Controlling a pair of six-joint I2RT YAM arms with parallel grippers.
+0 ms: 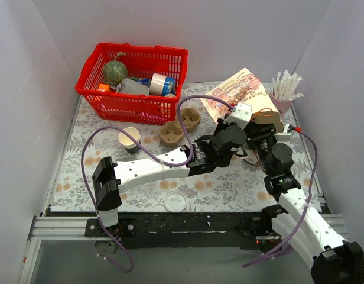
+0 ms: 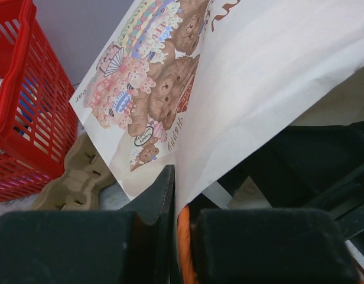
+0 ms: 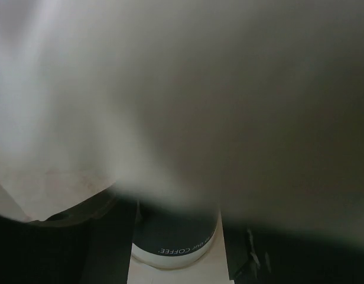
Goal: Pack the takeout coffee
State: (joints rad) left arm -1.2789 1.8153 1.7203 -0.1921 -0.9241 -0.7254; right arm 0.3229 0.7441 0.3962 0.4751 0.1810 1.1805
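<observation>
The takeout coffee (image 3: 170,245) shows in the right wrist view as a cup with a dark band printed "COFFEE" and a white rim. It sits between the fingers of my right gripper (image 3: 179,228), which is shut on it, with pale bag paper close over it. In the top view my right gripper (image 1: 259,144) is at the mouth of the bear-print paper bag (image 1: 238,92), and the cup is hidden there. My left gripper (image 1: 248,113) is shut on the bag's edge. In the left wrist view the bag (image 2: 259,71) is pinched between the left gripper's (image 2: 177,204) fingers.
A red basket (image 1: 135,94) of items stands at the back left and also shows in the left wrist view (image 2: 28,106). A two-cup cardboard carrier lies beside it. An open lidless cup (image 1: 130,139) and a loose lid (image 1: 175,201) are on the mat. A cup of white sticks (image 1: 285,89) stands at the back right.
</observation>
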